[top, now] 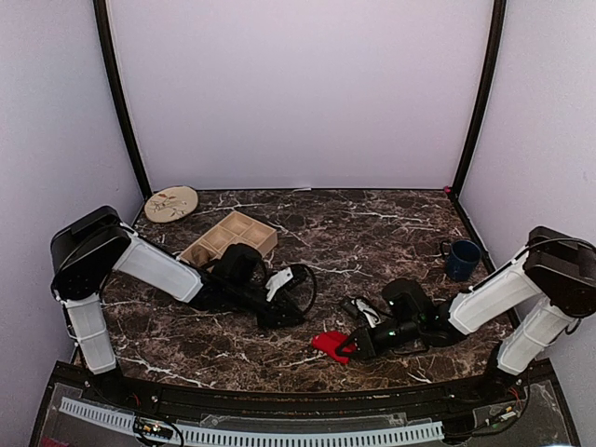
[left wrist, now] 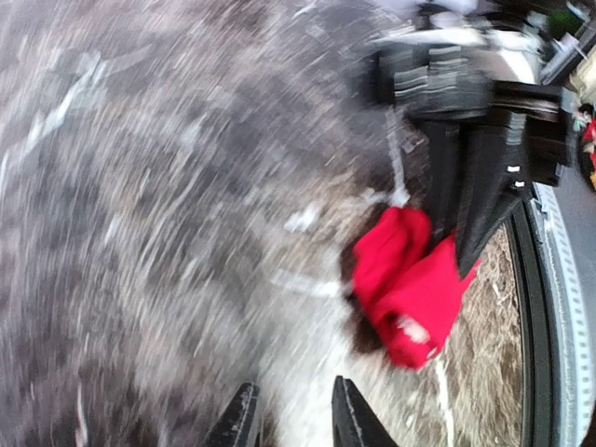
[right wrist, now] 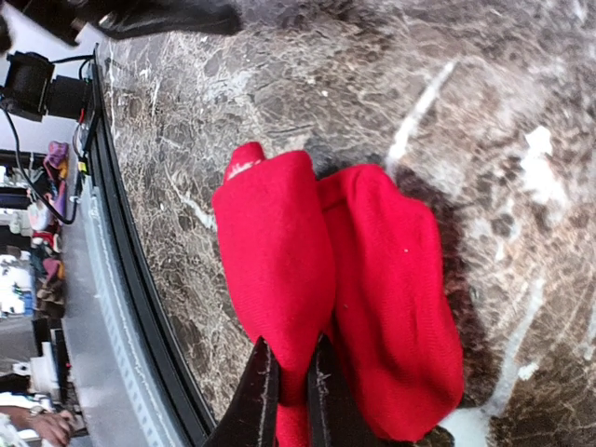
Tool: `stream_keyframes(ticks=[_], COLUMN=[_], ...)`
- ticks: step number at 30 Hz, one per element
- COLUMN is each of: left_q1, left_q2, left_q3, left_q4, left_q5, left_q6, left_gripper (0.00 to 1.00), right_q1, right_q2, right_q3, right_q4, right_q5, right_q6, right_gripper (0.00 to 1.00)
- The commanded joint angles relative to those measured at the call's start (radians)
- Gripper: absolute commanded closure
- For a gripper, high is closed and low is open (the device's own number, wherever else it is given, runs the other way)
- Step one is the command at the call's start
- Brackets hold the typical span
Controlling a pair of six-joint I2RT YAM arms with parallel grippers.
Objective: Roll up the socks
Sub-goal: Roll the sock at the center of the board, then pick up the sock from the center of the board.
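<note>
Folded red sock in right gripper; long axis seemingly along it.

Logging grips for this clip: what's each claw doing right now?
Left claw: open, empty.
Right claw: closed on the red sock.

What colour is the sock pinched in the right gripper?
Bright red sock, small white patch; clearest in right wrist view.

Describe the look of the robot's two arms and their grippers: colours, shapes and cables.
Both the left arm and the right arm have smooth white link shells between bulky black joint housings. A thin black cable loops at the left wrist. The left gripper and the right gripper each have two slim, black, tapering fingers.
</note>
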Motion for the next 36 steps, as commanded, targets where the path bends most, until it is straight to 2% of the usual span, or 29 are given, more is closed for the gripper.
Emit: stream_keyframes(ticks=[1,10,15,24,28,36], left_q1=[-0.079,-0.173,-0.222,-0.288,-0.313,-0.326], left_q2=[-0.051,-0.056,-0.054,-0.026,-0.007,0.013], left_q3=[-0.005,0.008,0.025,0.061,0.071,0.098], left_q4=[0.105,0.077,0.020,-0.045,-0.047,-0.111], left_q5=[-0.092,-0.154,-0.185,-0.210,-0.248,-0.230], left_q6=[0.176,0.348,0.454,0.563,0.608,0.681], left_gripper=[0.71,0.69,0.66,0.65,0.64,0.63], right_q1=[-0.048,-0.107,-0.122,-0.128,-0.129,-0.147], right_q2=[0.022,0.009,0.034,0.118,0.126,0.140], right_q3=[-0.040,-0.038,-0.065,-0.105,-0.101,-0.121], right_q4=[-0.007,-0.016,0.064,0.220,0.223,0.280], right_q5=[-0.086,-0.195,-0.243,-0.304,-0.315,-0.338], right_q6=[0.111,0.219,0.293,0.414,0.427,0.479], right_gripper=[1.00,1.00,1.00,1.00,1.00,1.00])
